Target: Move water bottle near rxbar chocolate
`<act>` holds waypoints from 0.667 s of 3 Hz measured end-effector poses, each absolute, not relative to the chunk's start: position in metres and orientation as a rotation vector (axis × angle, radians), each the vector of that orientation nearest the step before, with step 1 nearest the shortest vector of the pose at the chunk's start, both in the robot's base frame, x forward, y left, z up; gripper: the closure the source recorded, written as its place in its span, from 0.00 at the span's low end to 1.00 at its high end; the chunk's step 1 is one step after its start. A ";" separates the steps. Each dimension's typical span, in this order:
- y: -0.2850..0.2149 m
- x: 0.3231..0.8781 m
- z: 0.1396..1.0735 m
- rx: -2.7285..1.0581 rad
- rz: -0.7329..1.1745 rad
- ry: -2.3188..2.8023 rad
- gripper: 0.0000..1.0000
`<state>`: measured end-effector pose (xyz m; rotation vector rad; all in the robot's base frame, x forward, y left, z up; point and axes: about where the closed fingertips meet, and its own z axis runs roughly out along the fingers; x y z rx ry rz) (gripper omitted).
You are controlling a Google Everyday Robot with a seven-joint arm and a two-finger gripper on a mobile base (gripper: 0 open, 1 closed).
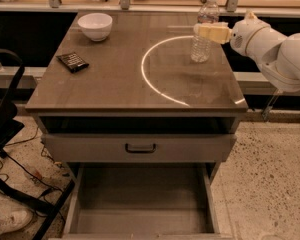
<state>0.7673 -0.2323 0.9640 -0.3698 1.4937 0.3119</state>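
The water bottle point(203, 31), clear and ribbed with a white cap, stands upright at the back right of the brown table top point(120, 79). My gripper point(202, 31) reaches in from the right at the bottle's mid height, with its pale fingers point(213, 32) against the bottle. The rxbar chocolate point(72, 61), a flat black bar, lies near the table's left edge, far from the bottle.
A white bowl point(95, 26) stands at the back left of the table. A bright ring of light point(175, 69) lies on the right half. The bottom drawer point(140, 204) below is pulled open. A black chair frame and cables stand at the left.
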 end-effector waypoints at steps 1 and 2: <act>-0.222 0.774 0.964 -0.382 0.305 1.511 0.00; -0.208 0.781 0.958 -0.427 0.320 1.571 0.02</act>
